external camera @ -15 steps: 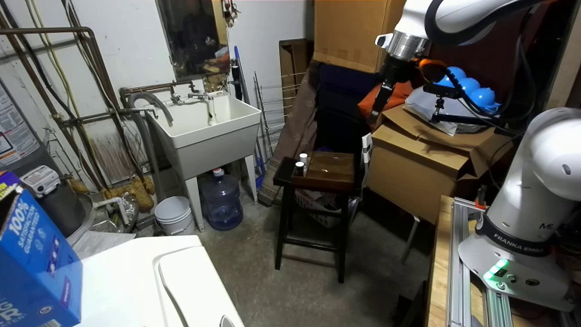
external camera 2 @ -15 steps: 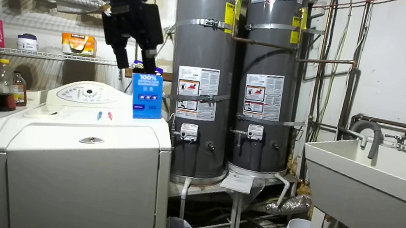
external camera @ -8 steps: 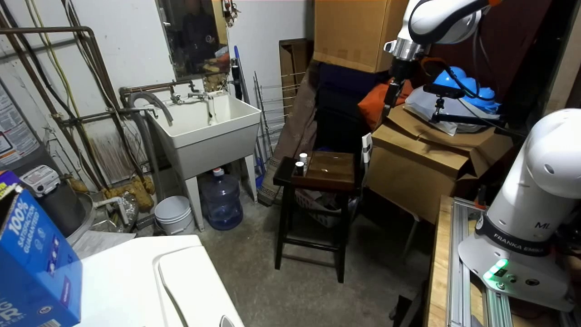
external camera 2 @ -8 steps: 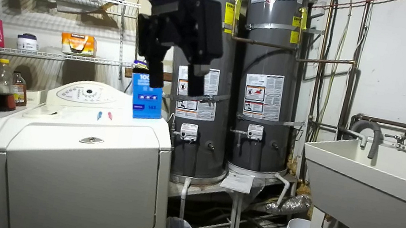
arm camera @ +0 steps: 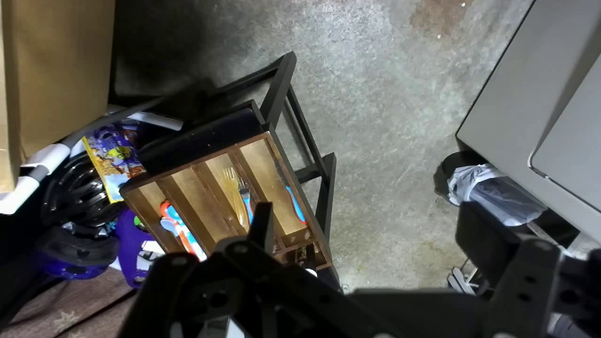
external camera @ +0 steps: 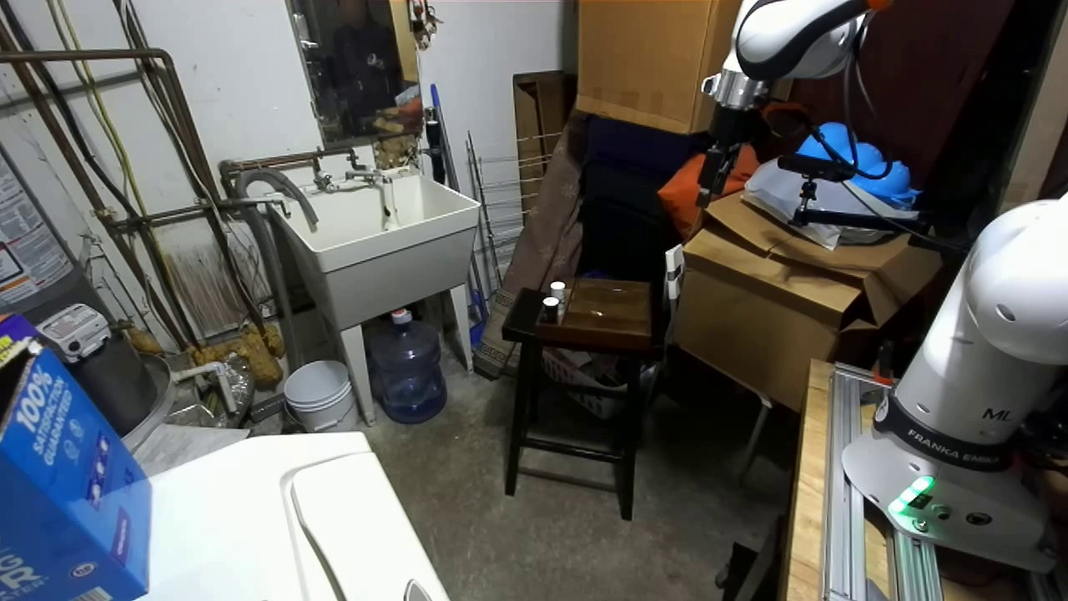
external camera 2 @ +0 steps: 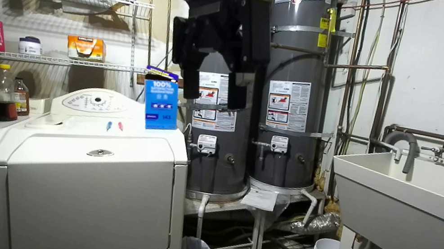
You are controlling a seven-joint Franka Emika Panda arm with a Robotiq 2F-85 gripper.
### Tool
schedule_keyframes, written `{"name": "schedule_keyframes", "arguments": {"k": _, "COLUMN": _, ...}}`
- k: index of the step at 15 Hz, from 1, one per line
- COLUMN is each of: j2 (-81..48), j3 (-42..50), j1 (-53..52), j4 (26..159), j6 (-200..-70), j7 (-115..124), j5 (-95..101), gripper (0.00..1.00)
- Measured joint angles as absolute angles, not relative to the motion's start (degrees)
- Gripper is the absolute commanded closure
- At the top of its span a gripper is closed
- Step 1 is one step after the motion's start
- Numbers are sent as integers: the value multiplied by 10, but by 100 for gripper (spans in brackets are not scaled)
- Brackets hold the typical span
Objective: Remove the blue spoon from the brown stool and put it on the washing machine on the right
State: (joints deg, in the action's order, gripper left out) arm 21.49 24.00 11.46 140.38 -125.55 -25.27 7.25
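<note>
My fingers (arm camera: pixel 263 230) hide one end of the wooden tray (arm camera: pixel 197 199) on the stool (external camera: pixel 524 317), which stands well apart from the long edge of the bench (external camera: pixel 811 501). The blue spoon (arm camera: pixel 168 224) lies in the tray's slot farthest from the washing machine (external camera 2: pixel 86 192); I can hardly make out its handle among orange and white things (arm camera: pixel 185 233). Both exterior views cut the washing machine off at the bottom. My arm (external camera: pixel 993 334) rises from the bench, its middle cut off in an exterior view, and my claw (external camera 2: pixel 213 99) hangs high beyond the bench's edge, pointing down, fingers wide apart.
</note>
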Motion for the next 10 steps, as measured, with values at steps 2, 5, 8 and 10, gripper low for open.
{"name": "schedule_keyframes", "arguments": {"k": 2, "j2": 198, "j3": 252, "j1": 116, "j4": 1385, "j6": -1255, "j7": -275, "j5": 69, "gripper": 0}}
{"name": "schedule_keyframes", "arguments": {"k": 5, "j2": 125, "j3": 290, "j1": 110, "j4": 1316, "j6": -1249, "j7": -374, "j5": 28, "gripper": 0}}
{"name": "schedule_keyframes", "arguments": {"k": 8, "j2": 28, "j3": 314, "j1": 114, "j4": 1228, "j6": -1210, "j7": -488, "j5": -45, "gripper": 0}}
{"name": "schedule_keyframes", "arguments": {"k": 10, "j2": -38, "j3": 306, "j1": 137, "j4": 1167, "j6": -1168, "j7": -538, "j5": -88, "gripper": 0}}
